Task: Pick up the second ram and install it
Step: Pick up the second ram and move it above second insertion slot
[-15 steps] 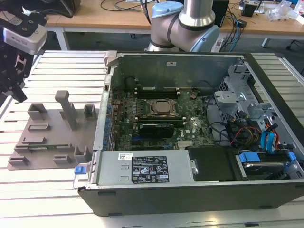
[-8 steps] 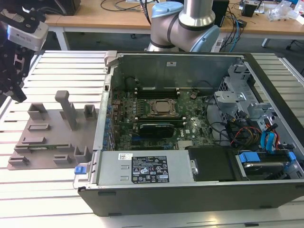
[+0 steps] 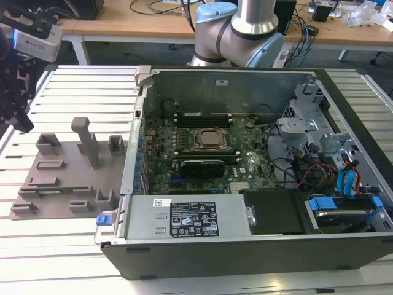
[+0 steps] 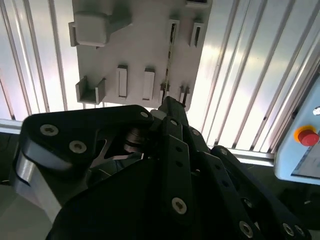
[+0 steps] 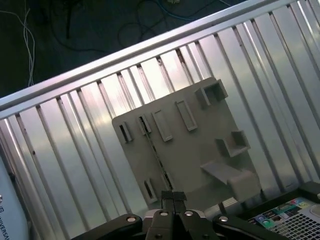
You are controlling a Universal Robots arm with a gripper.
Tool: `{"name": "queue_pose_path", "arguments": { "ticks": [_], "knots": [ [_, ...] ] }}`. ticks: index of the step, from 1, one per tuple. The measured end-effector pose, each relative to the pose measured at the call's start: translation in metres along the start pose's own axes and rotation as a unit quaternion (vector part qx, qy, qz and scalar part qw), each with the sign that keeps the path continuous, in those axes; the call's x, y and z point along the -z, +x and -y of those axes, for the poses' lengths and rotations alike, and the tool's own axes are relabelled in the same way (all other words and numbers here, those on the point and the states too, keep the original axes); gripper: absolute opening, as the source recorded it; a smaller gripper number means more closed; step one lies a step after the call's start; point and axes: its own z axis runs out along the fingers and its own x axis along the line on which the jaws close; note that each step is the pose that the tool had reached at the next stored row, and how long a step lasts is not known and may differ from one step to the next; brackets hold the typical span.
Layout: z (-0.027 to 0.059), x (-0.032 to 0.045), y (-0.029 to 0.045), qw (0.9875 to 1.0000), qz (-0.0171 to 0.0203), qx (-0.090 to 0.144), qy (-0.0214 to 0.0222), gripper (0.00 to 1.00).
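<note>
**Gripper** – black metal linkage claw with bolted joints. Its two fingertips are pressed together with nothing between them. It hangs above the fixture plate, clear of the stick.

**Second ram** – long, thin green circuit-board stick. It stands on edge on the fixture plate, each end caught in a small slotted block. In both wrist views it shows as a narrow dark line, with the fingertips over one end of it.

**Fixture plate** – flat, matt grey plastic slab. It carries:
- a tall post with a broad head
- several U-shaped cradles
- low rectangular slotted blocks

**Table** – ribbed, bright aluminium slats. The plate and the case sit on it side by side, with the plate at the exterior view's left.

**Computer case** – black and bare-steel box lying open. It holds:
- a green motherboard with a square metal-framed processor socket
- a silver power supply box with a dark label
- a perforated steel drive cage
- blue and orange cables at the exterior view's right

**Robot arm** – silver tube with pale blue joint caps, standing behind the case.

**Red round button** – ringed in yellow and set on a pale box beside the table in the second wrist view.
</note>
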Motion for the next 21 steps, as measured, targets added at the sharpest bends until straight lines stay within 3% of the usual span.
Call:
{"name": "queue_pose_path", "arguments": {
  "ticks": [5, 9, 15, 18, 21],
  "knots": [
    [0.0000, 0.0000, 0.0000, 0.9996, -0.0013, 0.029, -0.0008, 0.10],
    [0.0000, 0.0000, 0.0000, 0.9981, -0.0028, 0.061, -0.0017, 0.10],
    [0.0000, 0.0000, 0.0000, 0.9939, -0.0050, 0.110, -0.0030, 0.10],
    [0.0000, 0.0000, 0.0000, 0.9907, -0.0062, 0.136, -0.0037, 0.10],
    [0.0000, 0.0000, 0.0000, 0.9903, -0.0063, 0.139, -0.0038, 0.10]
  ]
}}
